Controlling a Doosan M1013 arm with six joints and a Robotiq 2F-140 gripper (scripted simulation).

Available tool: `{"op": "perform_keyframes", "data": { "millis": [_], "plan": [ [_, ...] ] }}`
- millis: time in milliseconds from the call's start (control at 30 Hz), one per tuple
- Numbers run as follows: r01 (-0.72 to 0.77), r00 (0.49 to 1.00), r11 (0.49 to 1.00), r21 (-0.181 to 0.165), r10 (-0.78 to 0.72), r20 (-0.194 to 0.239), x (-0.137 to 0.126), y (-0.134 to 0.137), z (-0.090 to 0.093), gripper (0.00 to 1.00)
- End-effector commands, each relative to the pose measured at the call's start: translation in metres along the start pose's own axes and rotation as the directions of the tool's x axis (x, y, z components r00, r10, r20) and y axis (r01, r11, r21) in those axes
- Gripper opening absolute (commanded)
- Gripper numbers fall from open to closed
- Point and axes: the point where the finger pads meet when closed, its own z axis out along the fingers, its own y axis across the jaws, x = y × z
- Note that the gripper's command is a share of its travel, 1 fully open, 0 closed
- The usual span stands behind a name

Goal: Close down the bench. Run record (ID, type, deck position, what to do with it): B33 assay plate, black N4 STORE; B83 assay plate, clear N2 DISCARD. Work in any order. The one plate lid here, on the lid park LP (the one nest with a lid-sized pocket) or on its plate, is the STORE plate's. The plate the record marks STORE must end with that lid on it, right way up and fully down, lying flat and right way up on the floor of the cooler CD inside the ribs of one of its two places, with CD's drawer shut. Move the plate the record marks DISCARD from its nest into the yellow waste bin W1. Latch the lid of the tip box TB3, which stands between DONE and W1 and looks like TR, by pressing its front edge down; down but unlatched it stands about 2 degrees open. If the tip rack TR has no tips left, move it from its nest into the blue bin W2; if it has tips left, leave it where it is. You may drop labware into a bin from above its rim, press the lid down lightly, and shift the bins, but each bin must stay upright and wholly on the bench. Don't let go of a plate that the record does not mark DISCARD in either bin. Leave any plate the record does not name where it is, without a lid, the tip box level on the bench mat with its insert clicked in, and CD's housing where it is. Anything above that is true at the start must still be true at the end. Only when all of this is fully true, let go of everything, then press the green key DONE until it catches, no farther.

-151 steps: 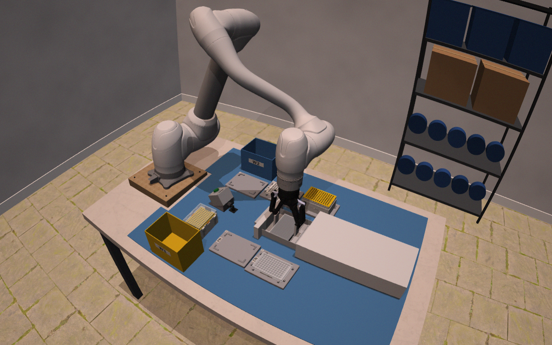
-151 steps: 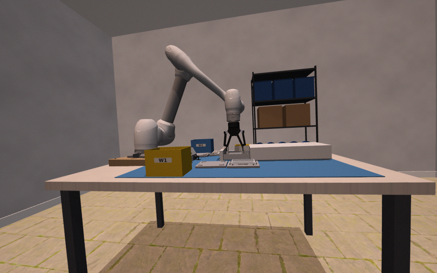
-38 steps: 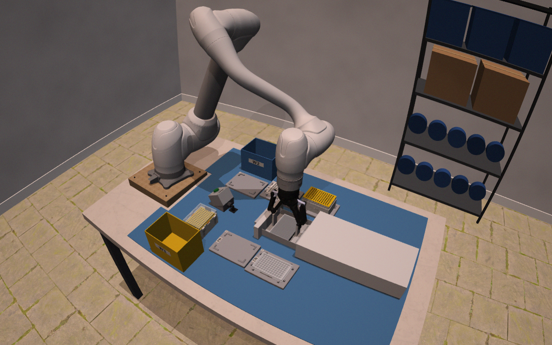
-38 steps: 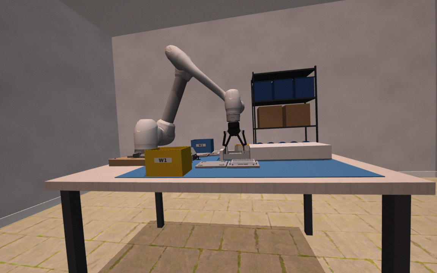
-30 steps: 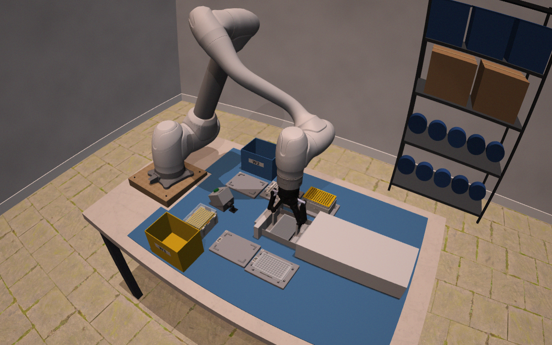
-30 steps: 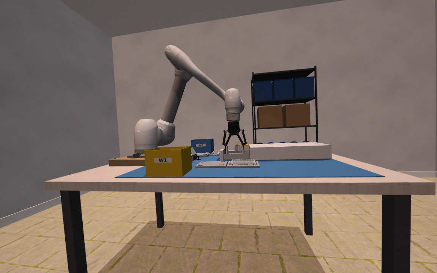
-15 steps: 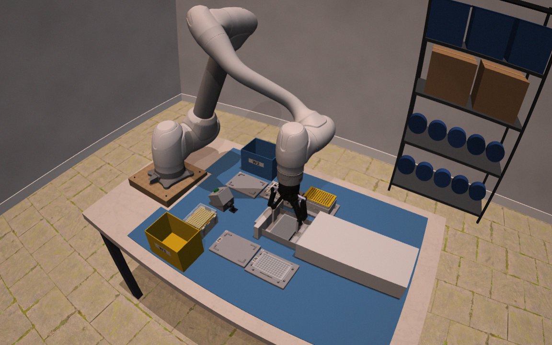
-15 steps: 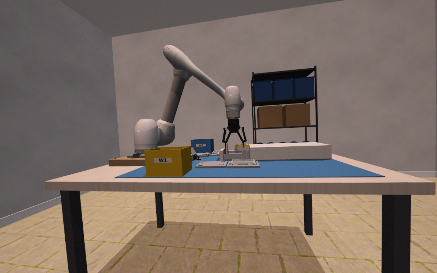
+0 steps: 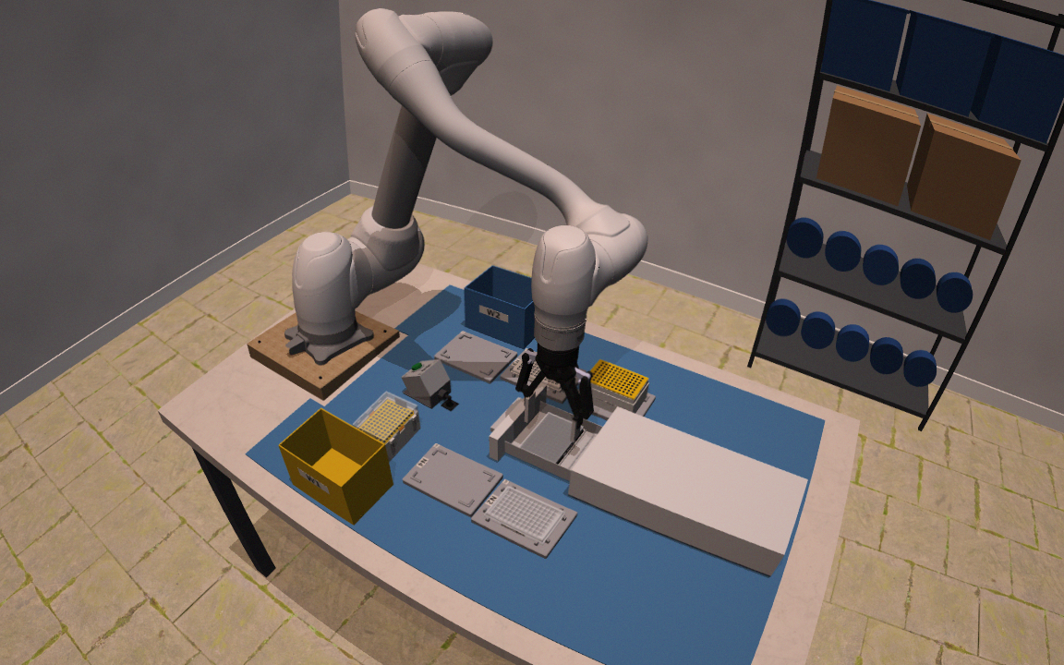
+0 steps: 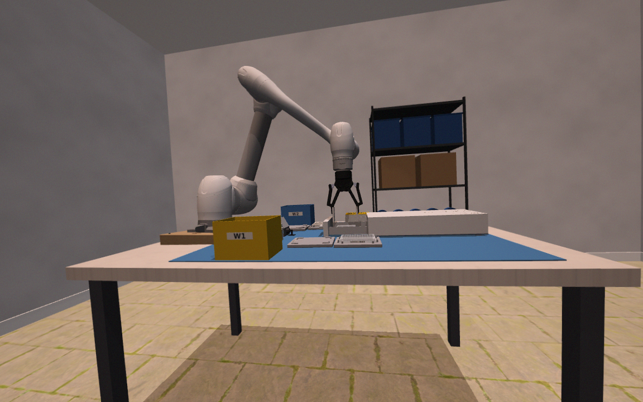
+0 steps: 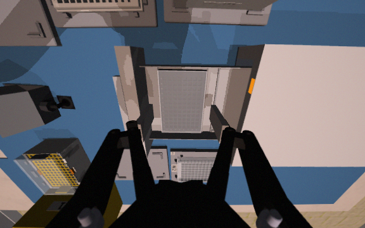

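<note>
Arm (image 9: 469, 136) arches from its base at the counter's far left corner, wrist pointing straight down, gripper (image 9: 553, 395) part open and holding nothing above the open drawer (image 9: 548, 442) mid-counter. Blue mat (image 9: 668, 578) covers the pale counter (image 10: 354, 273); tiled floor, grey walls, shelf rack (image 9: 1007, 247) in the room's right corner. Lidded plate (image 11: 182, 101) lies flat on the drawer floor, straight below between the fingers and apart from them; clear plate (image 9: 524, 511) sits near the front edge, yellow bin (image 9: 329, 475) at the front left corner.

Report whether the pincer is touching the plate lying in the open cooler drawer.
Apart. The exterior view shows the open pincer with its fingertips hanging above the drawer walls, while the plate lies low on the drawer floor.
</note>
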Motion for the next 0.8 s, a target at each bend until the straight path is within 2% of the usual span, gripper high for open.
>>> {"op": "perform_keyframes", "data": {
  "millis": [0, 767],
  "plan": [
    [0.0, 1.0, 1.0, 0.0, 0.0, 0.0, 0.0, 0.0, -0.004, 0.66],
    [0.0, 1.0, 1.0, 0.0, 0.0, 0.0, 0.0, 0.0, -0.032, 0.66]
  ]
}}
